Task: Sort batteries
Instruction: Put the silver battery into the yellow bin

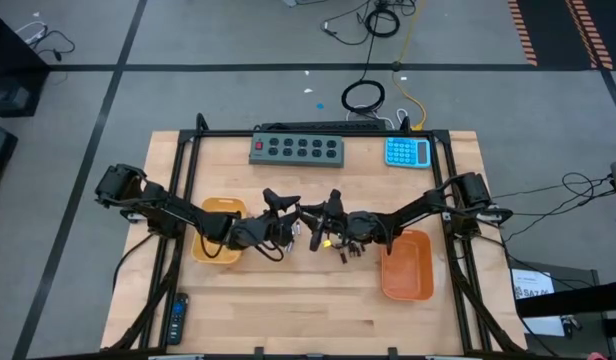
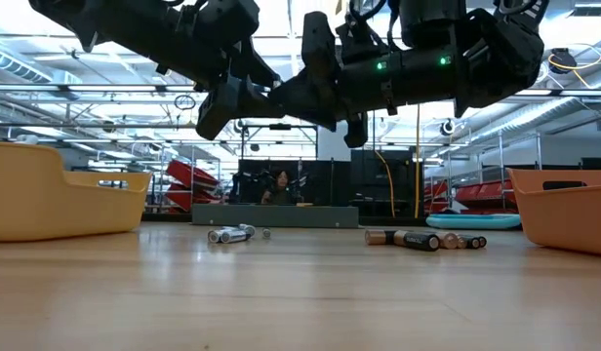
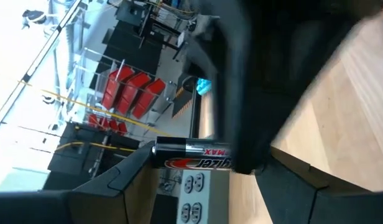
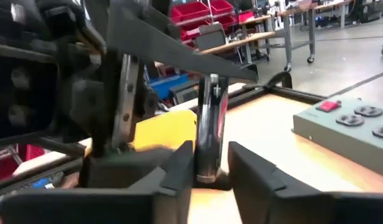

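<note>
Mostly black battery clamped end to end in left gripper above mid-table, also inside right gripper, hold there impossible to tell; other batteries lying on wooden table.

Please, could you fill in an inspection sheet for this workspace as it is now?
Surface: wooden table, light planks, dark frame around it.
Job's things: one battery held in the air; loose batteries lying between the yellow tray and the orange tray.
Clutter: grey power strip, blue calculator, black handset.
Grippers: left gripper shut on the battery; right gripper open around it, above mid-table.
Cables: coiled cable on the floor behind the table.
Surroundings: workshop with red bins; a person far behind.
</note>
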Action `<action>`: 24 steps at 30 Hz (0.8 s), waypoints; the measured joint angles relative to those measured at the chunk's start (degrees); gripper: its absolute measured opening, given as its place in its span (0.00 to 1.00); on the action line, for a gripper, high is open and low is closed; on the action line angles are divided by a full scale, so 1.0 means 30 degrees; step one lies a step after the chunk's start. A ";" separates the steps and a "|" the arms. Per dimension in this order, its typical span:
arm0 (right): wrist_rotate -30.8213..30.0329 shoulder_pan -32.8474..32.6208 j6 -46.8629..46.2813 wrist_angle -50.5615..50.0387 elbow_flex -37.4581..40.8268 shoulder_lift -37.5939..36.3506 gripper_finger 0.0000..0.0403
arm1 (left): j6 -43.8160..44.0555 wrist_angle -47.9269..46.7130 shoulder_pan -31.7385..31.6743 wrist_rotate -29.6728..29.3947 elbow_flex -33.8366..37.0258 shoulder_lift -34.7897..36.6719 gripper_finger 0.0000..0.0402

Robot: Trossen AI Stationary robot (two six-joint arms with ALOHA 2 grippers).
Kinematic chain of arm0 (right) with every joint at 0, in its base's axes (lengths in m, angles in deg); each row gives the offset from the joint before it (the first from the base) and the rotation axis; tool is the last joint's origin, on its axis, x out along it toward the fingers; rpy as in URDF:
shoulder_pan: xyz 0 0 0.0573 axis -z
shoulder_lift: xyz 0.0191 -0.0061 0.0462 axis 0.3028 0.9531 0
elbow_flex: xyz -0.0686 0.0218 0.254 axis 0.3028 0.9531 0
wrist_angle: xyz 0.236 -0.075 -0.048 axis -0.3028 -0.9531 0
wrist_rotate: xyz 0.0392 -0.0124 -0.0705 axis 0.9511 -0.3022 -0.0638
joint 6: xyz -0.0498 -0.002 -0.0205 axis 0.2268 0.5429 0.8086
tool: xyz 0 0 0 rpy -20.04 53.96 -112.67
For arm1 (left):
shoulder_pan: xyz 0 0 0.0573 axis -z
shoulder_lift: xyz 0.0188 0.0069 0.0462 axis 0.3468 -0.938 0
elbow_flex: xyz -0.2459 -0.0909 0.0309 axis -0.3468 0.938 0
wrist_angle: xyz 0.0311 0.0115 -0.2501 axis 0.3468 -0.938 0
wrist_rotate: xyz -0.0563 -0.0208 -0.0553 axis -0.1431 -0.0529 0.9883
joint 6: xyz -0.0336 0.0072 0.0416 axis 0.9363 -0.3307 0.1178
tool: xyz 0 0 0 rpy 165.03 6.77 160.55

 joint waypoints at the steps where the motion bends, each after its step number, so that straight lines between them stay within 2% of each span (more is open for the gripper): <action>1: -0.0012 0.0016 -0.0085 -0.0081 0.0000 0.0019 0.27 | 0.0068 -0.0087 0.0000 -0.0005 -0.0002 0.0001 0.59; 6: 0.0001 0.0022 -0.0253 -0.0292 0.0000 0.0011 0.36 | 0.0070 -0.0187 0.0000 -0.0025 -0.0002 0.0001 0.59; 14: 0.1067 0.0029 0.0313 -0.0671 0.0000 -0.0573 0.37 | 0.1154 -0.1049 0.0036 -0.0171 -0.0002 0.0030 0.59; 20: 0.1027 0.0012 0.0737 -0.2492 0.0000 -0.1809 0.38 | 0.2721 -0.2335 0.0062 -0.0359 -0.0002 0.0030 0.59; 24: 0.0837 -0.0232 0.0740 -0.5613 0.0000 -0.3126 0.38 | 0.4754 -0.3944 0.0550 -0.1164 -0.0002 0.0043 0.59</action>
